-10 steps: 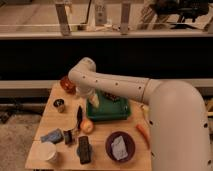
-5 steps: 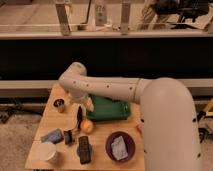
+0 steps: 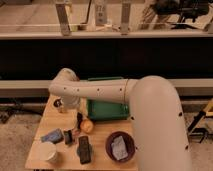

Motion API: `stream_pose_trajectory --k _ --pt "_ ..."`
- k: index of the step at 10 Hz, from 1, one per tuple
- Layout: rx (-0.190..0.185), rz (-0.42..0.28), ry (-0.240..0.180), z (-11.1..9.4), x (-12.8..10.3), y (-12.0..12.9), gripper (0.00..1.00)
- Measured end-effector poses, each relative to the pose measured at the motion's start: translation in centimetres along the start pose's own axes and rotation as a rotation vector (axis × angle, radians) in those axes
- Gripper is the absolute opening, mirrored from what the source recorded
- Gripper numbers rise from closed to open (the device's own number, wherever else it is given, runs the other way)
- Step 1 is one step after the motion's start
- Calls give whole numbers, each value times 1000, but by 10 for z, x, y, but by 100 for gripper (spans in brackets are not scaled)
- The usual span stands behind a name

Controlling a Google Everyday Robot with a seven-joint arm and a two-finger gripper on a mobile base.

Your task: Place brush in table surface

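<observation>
The brush [image 3: 70, 135] lies on the table [image 3: 48, 119], just off the front-left corner of the green tray [image 3: 107, 106]. I can make out its dark blocky head with a tan patch, and a slim dark handle rising from it back toward the tray.

The gripper [image 3: 76, 114] is right above the brush, by the tray's left edge. It is mostly tucked under the white arm [image 3: 100, 91], which sweeps across the tray's far side and bends down there. I cannot tell how it is set, but it does not have hold of the brush.

A small orange ball [image 3: 87, 126] lies at the tray's front-left corner. A blue-grey flat piece [image 3: 52, 135] lies beyond the brush, farther left of the tray. In front of the tray are a flat black block [image 3: 84, 149] and a dark bowl [image 3: 120, 146] with something pale in it. A pale cup [image 3: 48, 152] sits farthest from the tray, at the front left. A small dark cup [image 3: 59, 104] stands left of the tray.
</observation>
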Motion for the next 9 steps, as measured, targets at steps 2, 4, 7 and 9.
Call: stream_pose_trajectory --k 2,4,7,9 --pt "9 -18 -13 3 -4 -1 80" --pt "23 -37 -34 7 -9 -6 80" --pt "57 -68 -47 10 -9 -11 80" --pt "94 -109 -51 14 -5 -13 80"
